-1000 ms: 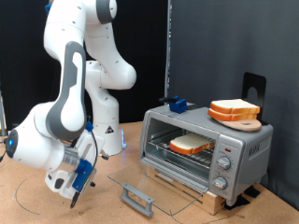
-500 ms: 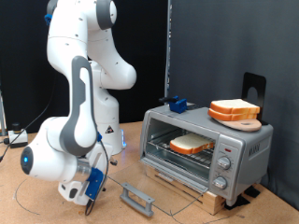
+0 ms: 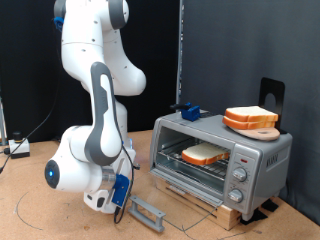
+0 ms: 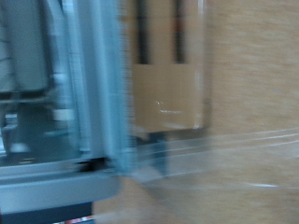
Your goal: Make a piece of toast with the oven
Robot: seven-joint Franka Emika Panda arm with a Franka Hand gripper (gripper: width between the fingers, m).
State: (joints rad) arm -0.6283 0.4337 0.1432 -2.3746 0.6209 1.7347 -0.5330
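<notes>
Gripper (image 3: 118, 196) is down low by the open glass door's bar handle (image 3: 147, 211); the jaws are wide apart. Slice of toast (image 3: 205, 154) sits on the wire rack inside the toaster oven (image 3: 258, 158), so loading looks done; closing the door calls for getting under that handle.

The room is evenly lit from overhead, bright on the white arm (image 3: 95, 110) and dull against the black backdrop (image 3: 230, 50); soft shadows pool under the oven (image 3: 222, 157); its lowered glass door (image 3: 165, 200) shows faint glare; the exterior view is fairly sharp; the wrist view is heavily smeared by blur, edges washed out, nothing crisp.
</notes>
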